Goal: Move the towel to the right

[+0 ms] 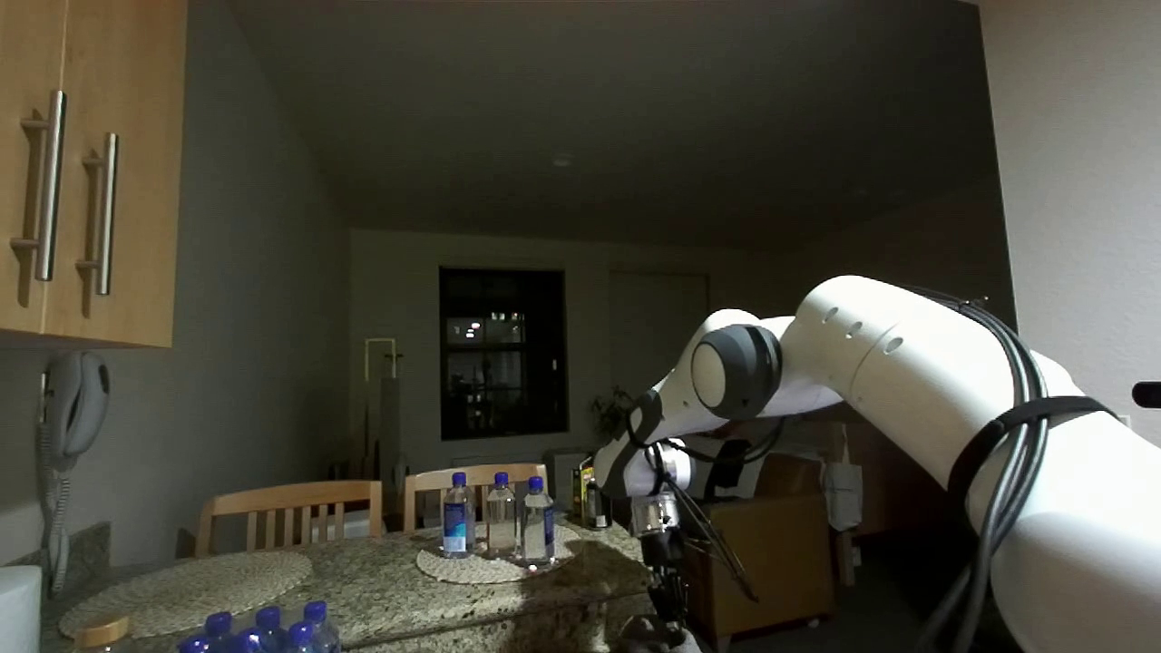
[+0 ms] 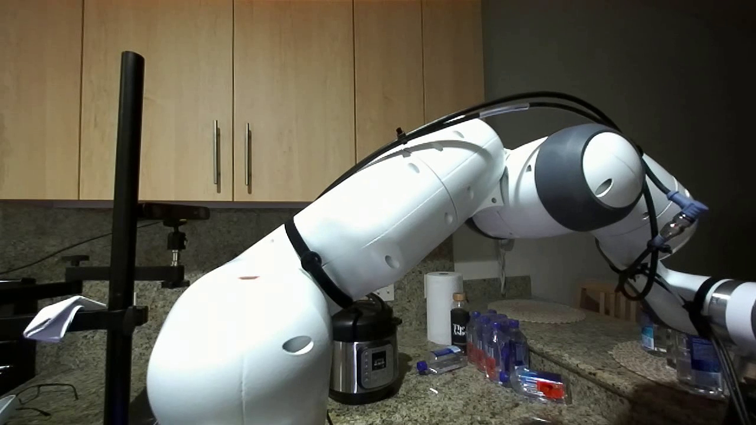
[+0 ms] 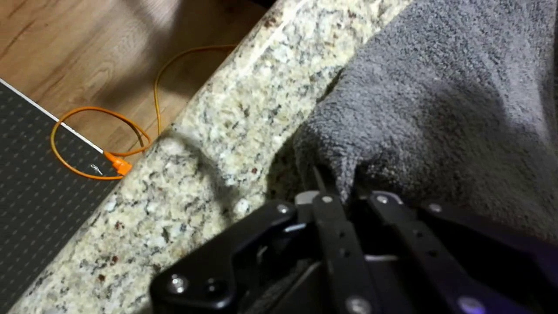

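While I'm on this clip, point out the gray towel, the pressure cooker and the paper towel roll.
Gray towel (image 3: 436,104), wrist view: middle of the visible cloth.
Pressure cooker (image 2: 373,361), in an exterior view: front control panel.
Paper towel roll (image 2: 440,308), in an exterior view: its white side.

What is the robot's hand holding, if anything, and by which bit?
The black two-fingered gripper holds the grey fuzzy towel by a pinched-up fold near its edge.

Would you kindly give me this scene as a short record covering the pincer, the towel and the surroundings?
pincer: closed on a fold of the towel
towel: gray, gathered where pinched, over the granite counter
floor: orange cable beyond the counter's edge
woven placemat: three upright blue-capped bottles on it, in an exterior view
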Available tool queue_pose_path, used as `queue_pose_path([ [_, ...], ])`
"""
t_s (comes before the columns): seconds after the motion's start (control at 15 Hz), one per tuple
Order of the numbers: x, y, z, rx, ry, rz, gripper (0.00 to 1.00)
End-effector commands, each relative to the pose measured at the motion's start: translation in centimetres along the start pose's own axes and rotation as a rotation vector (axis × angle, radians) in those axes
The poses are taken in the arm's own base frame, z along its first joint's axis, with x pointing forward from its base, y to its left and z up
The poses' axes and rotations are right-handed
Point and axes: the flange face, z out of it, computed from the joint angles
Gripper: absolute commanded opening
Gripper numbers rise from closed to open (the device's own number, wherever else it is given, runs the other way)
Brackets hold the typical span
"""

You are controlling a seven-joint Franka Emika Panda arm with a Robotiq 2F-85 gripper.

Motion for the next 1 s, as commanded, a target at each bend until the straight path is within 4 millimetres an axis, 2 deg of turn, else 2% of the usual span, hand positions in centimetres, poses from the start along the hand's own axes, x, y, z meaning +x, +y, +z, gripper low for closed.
queue_pose_path([
  [0.0, -0.2, 0.3, 0.1, -0.034, -0.032, 0.04, 0.41],
  [0.2, -0.1, 0.2, -0.2, -0.045, -0.04, 0.047, 0.59],
  [0.33, 0.1, 0.0, -1.3, -0.065, -0.022, 0.039, 0.73],
  [0.6, 0.5, -1.1, -5.5, -0.082, 0.039, 0.006, 0.99],
  [0.93, -0.1, -3.1, -10.4, -0.155, 0.149, -0.02, 1.0],
])
